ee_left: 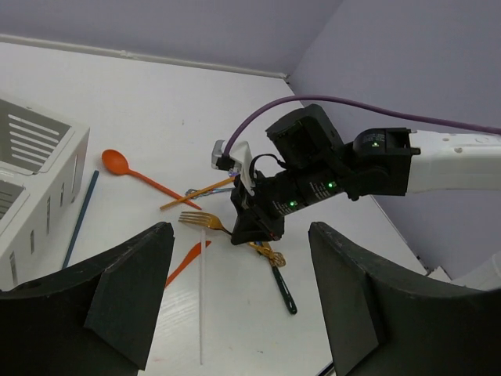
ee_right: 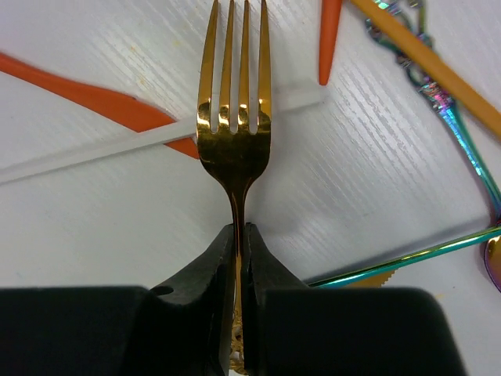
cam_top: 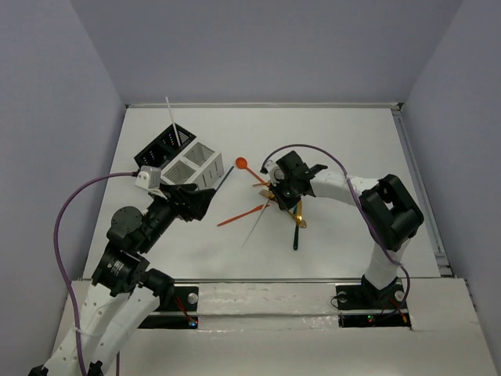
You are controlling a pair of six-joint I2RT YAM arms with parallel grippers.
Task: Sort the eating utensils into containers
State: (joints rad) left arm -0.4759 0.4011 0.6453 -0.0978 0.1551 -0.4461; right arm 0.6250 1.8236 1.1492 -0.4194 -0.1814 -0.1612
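My right gripper [ee_right: 241,235] is shut on the neck of a gold fork [ee_right: 235,133] that lies flat on the table, tines pointing away. From the left wrist view the same gold fork [ee_left: 200,221] sticks out of the right gripper [ee_left: 254,231]. Around it lie an orange knife [ee_right: 94,98], a white stick [ee_right: 117,149], an orange stick [ee_right: 438,70] and teal iridescent utensils [ee_right: 454,133]. My left gripper [cam_top: 200,200] hovers open and empty beside the white caddy [cam_top: 196,164]. The black caddy [cam_top: 164,145] holds a white stick [cam_top: 172,117].
An orange spoon [cam_top: 242,164] lies right of the white caddy. A dark blue stick [ee_left: 78,223] rests along that caddy's side. A dark-handled utensil [cam_top: 297,235] lies near the right arm. Side walls enclose the table.
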